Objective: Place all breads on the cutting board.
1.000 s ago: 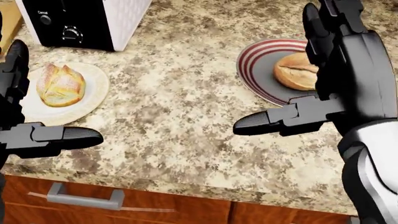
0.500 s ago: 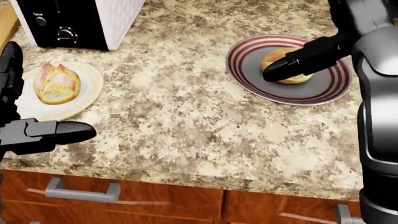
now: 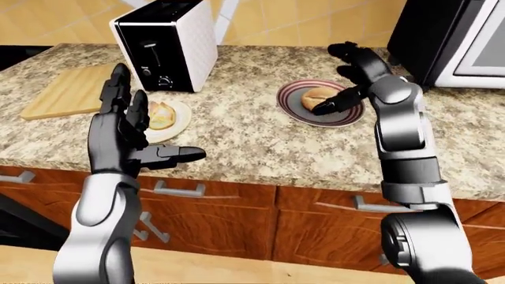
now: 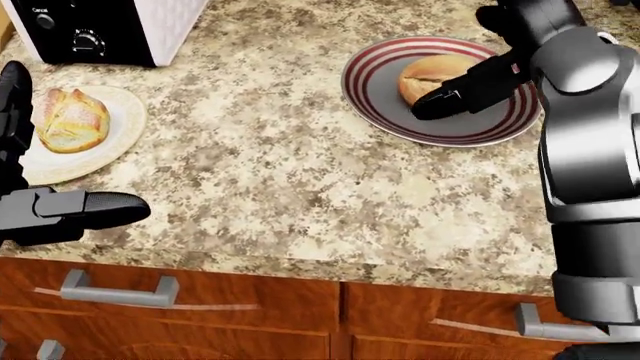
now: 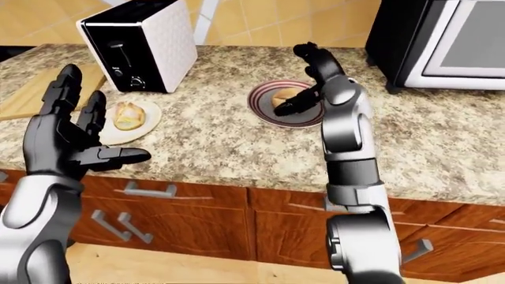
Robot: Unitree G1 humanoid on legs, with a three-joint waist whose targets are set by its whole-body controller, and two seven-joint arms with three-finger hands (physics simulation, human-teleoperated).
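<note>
1. Sitting on a striped plate (image 4: 380, 105) at the upper right of the head view, a round golden roll (image 4: 430, 75) shows a pale split crust; a second, floury bread (image 4: 70, 118) with a cross-cut top rests on a cream plate (image 4: 110, 139) at the left, both on the speckled table (image 4: 290, 187).
2. The wooden cutting board (image 3: 67, 92) lies left of the toaster (image 3: 170, 50), close to the floury bread but well apart from the roll.
3. The right hand (image 4: 480, 56) is spread wide, its thumb lying across the roll; the left hand (image 3: 130, 133) hovers open near the cream plate, holding nothing.
4. Since half a second ago, the whole head view has shifted, and the right hand has drawn back slightly over the striped plate.
5. The right hand covers part of the roll, so contact is unclear; a microwave (image 3: 454, 41) is cut off at right.
</note>
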